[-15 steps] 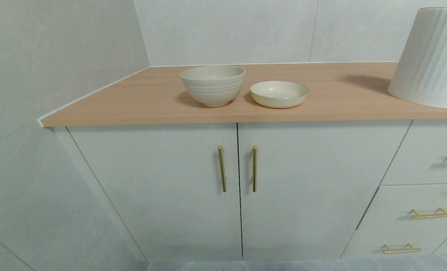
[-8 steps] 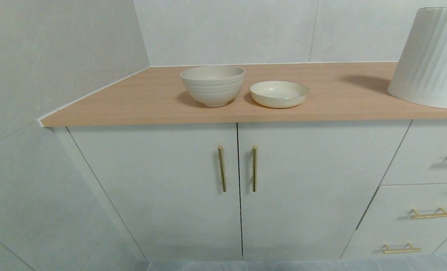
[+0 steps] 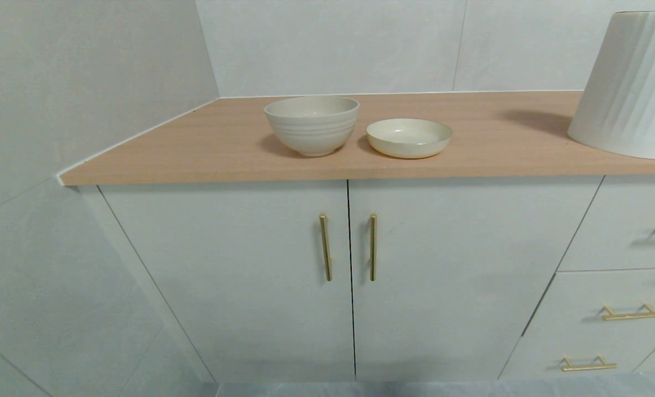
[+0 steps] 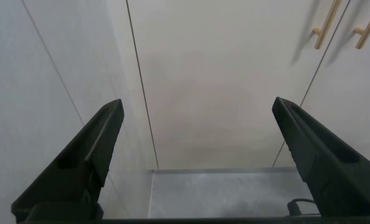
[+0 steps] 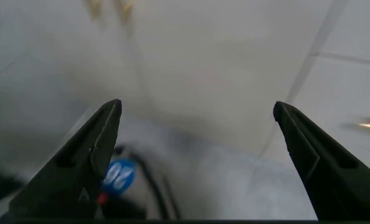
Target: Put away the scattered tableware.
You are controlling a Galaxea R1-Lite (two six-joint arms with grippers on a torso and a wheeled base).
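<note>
Cream ribbed bowl (image 3: 311,125), shallow dish (image 3: 409,138) on wooden counter (image 3: 195,149); left tool (image 4: 197,106), right tool (image 5: 197,106) agape.

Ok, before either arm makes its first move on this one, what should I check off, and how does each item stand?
1. Is the left gripper open and empty: ok.
2. Is the right gripper open and empty: ok.
3. Is the deep bowl upright on the countertop, apart from the shallow dish: ok.
4. Are the cabinet doors open for stowing: not ok, both shut.
5. Is there free room inside the cabinet: cannot tell.
6. Is the ribbed white container well clear of both dishes: ok.
</note>
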